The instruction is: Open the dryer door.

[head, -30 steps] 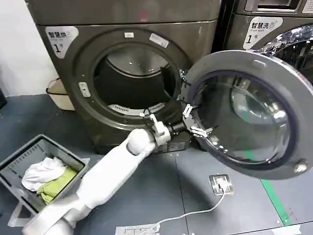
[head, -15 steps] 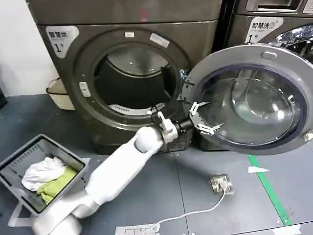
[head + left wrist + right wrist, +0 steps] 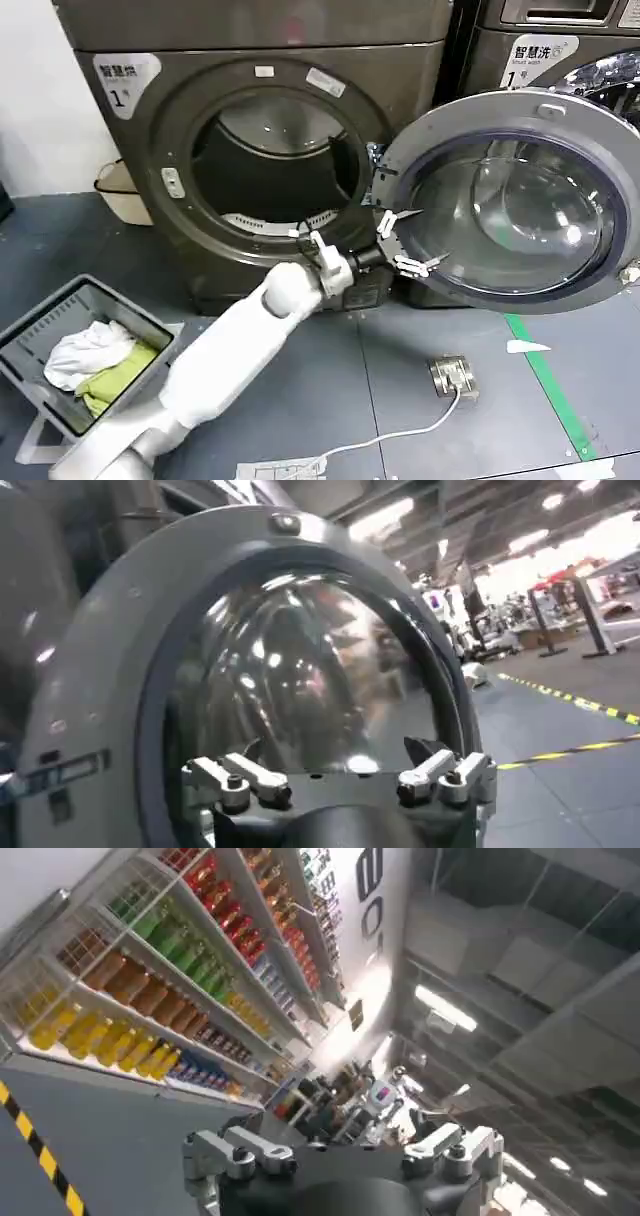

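Reaching forward with my left arm, I have my left gripper (image 3: 401, 240) up at the inner face of the dryer door (image 3: 520, 200), near the edge by the hinge. The fingers (image 3: 411, 266) are spread wide and hold nothing; from the head view I cannot tell whether their tips touch the door or stand just off it. In the left wrist view the same gripper (image 3: 340, 780) has both fingers apart, with the door (image 3: 100, 700) and its round glass window (image 3: 300, 680) right in front of them.

The door is swung well out to my right, away from the dryer (image 3: 250, 60), so the round opening (image 3: 270, 160) and the dark drum behind it are uncovered. A second machine (image 3: 560, 50) stands behind the open door.

My right gripper (image 3: 340, 1153) is pointed up toward shelves of bottles (image 3: 150, 978) and a ceiling, its fingers apart and empty.

On the floor to my left sits a grey basket (image 3: 40, 330) with white and green cloth (image 3: 100, 360) in it. A cable (image 3: 390, 437) runs across the floor to a small metal plate (image 3: 452, 374).
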Action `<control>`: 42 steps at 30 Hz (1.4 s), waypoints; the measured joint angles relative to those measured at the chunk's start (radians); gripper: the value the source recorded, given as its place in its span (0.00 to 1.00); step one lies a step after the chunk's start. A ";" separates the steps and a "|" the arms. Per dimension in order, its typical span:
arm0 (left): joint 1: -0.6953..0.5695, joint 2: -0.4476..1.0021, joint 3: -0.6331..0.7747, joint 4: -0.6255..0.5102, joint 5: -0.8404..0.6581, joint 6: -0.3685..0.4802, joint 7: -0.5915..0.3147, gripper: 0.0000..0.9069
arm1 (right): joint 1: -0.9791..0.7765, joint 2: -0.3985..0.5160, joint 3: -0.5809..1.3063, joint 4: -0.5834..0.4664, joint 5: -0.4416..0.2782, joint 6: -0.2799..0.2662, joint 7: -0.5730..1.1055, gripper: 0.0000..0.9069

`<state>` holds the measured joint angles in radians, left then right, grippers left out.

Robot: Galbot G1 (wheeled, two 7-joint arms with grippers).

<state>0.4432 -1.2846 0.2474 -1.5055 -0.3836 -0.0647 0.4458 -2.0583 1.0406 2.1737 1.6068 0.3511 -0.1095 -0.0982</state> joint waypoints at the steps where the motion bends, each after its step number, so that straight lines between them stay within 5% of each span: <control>1: 0.015 0.014 -0.010 -0.027 0.000 0.012 -0.006 1.00 | 0.002 -0.003 0.002 -0.003 -0.001 0.000 0.000 1.00; 15: 0.215 0.245 -0.209 -0.376 -0.024 0.347 -0.221 1.00 | 0.039 -0.014 -0.028 -0.007 -0.004 0.015 -0.006 1.00; 27: 0.431 0.455 -0.484 -0.588 -0.221 0.541 -0.295 1.00 | 0.089 -0.030 -0.085 0.000 -0.007 0.005 -0.006 1.00; 34: 0.574 0.553 -0.665 -0.635 -0.373 0.663 -0.413 1.00 | 0.107 -0.044 -0.113 0.008 0.001 0.004 -0.019 1.00; 42: 0.725 0.657 -0.859 -0.605 -0.625 0.803 -0.662 1.00 | 0.115 -0.049 -0.132 0.011 0.023 0.001 -0.024 1.00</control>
<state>1.1679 -0.6276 -0.6117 -2.1105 -1.0083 0.7380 -0.2158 -1.9435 0.9913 2.0421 1.6174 0.3738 -0.1082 -0.1220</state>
